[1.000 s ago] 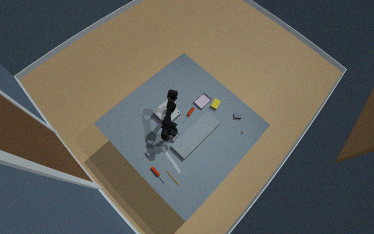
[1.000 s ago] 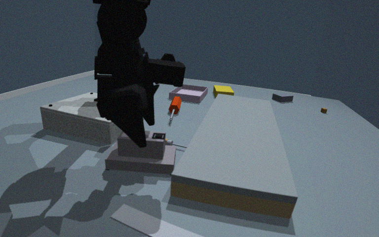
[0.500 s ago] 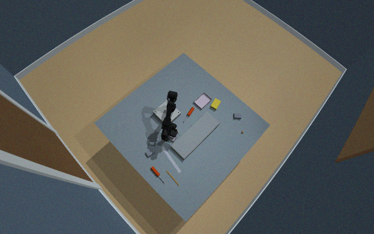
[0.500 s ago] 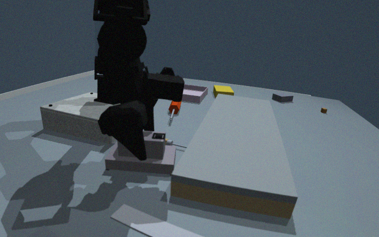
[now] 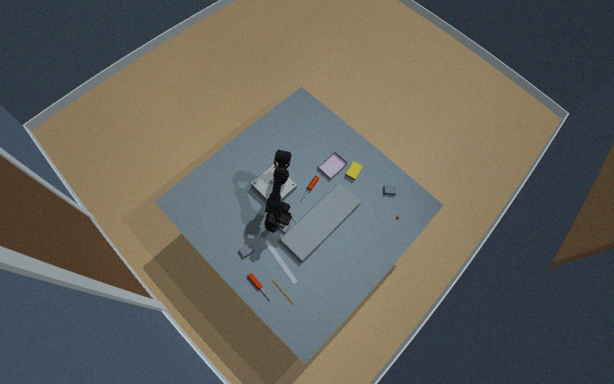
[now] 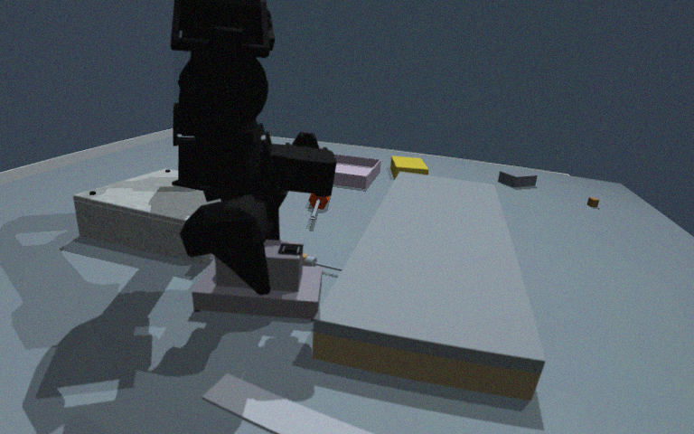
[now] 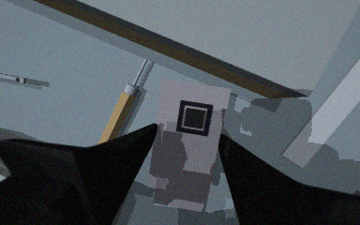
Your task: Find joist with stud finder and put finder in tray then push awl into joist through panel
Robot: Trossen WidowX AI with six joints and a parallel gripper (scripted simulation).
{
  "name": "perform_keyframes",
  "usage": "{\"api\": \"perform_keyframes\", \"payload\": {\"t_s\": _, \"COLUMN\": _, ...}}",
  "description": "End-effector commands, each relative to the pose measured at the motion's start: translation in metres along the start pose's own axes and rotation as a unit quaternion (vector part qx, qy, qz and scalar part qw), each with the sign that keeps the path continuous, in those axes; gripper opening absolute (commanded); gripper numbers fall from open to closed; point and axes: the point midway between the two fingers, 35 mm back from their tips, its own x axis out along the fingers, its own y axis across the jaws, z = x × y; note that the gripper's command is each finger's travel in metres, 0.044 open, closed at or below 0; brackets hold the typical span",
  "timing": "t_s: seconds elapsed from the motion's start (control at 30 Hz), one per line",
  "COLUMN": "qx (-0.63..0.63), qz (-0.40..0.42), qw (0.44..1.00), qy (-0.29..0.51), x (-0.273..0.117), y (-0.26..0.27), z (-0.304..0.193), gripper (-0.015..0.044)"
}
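The stud finder [image 7: 197, 150] [image 6: 286, 266] is a small grey box with a dark square display. It stands on its own pale flat base just left of the floor panel [image 5: 324, 223] [image 6: 435, 256] [image 7: 262, 28]. My gripper [image 7: 187, 132] [image 6: 266, 273] [image 5: 277, 224] is low over it, fingers open, one close along each side of the box. The awl [image 7: 117, 114] [image 6: 307, 259] has a wooden handle and lies beside the stud finder, its tip pointing at the panel. The pink tray [image 5: 322, 168] [image 6: 358, 179] is empty beyond the panel's far end.
An orange screwdriver [image 5: 311, 183] [image 6: 318, 200], a yellow block [image 5: 353, 170] [image 6: 407, 165], a grey block [image 5: 389, 190] [image 6: 517, 178] and a tiny orange cube [image 5: 397, 217] [image 6: 592, 202] lie around. Nearer the front are a white strip [image 5: 281, 262] [image 7: 333, 112], another screwdriver [image 5: 256, 282] and a pencil [image 5: 282, 292].
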Motion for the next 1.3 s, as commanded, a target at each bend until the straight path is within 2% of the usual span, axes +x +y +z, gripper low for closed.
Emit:
{"api": "perform_keyframes", "payload": {"t_s": 0.0, "qx": 0.002, "qz": -0.001, "qw": 1.0, "qy": 0.002, "x": 0.0, "y": 0.0, "z": -0.001, "gripper": 0.0282}}
{"api": "perform_keyframes", "payload": {"t_s": 0.6, "qx": 0.002, "qz": -0.001, "qw": 1.0, "qy": 0.002, "x": 0.0, "y": 0.0, "z": -0.001, "gripper": 0.0162}}
{"api": "perform_keyframes", "payload": {"t_s": 0.8, "qx": 0.002, "qz": -0.002, "qw": 1.0, "qy": 0.002, "x": -0.017, "y": -0.004, "z": 0.006, "gripper": 0.0004}}
{"api": "perform_keyframes", "payload": {"t_s": 1.27, "qx": 0.002, "qz": -0.002, "qw": 1.0, "qy": 0.002, "x": -0.097, "y": -0.001, "z": 0.028, "gripper": 0.0}}
